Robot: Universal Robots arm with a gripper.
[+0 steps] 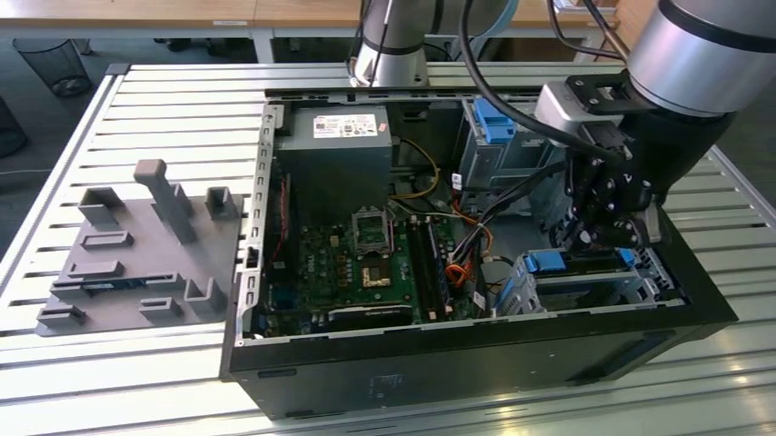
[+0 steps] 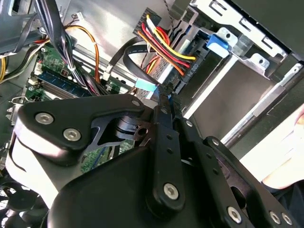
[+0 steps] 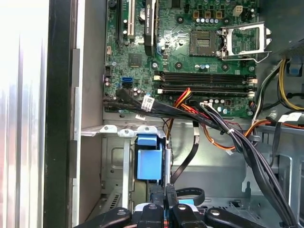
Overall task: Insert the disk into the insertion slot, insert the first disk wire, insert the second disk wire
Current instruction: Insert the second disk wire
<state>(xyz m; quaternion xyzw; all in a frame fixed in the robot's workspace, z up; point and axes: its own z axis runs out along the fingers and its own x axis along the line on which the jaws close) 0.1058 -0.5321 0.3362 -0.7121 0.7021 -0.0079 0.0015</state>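
The disk sits in the insertion slot (image 1: 594,289), a low silver cage in the case's corner at the exterior view's right. Its blue carrier end (image 1: 548,262) faces the motherboard and also appears in the first wrist view (image 3: 148,159) (image 2: 218,42). My gripper (image 1: 586,238) hangs just above that end, shut on the connector of a black flat disk wire (image 3: 187,159) with a light-blue tab (image 2: 145,85). My fingertips (image 2: 164,90) (image 3: 154,195) meet beside the carrier. A second disk wire, a bundle of red, yellow and black strands (image 2: 166,45), ends in a black plug close to the carrier.
The open case holds the motherboard (image 1: 363,263), a power supply (image 1: 333,150) and a taller grey cage with a blue tab (image 1: 492,123). Loose black cables (image 3: 237,142) cross beside the slot. A grey fixture plate (image 1: 134,259) lies on the slatted table at the exterior view's left.
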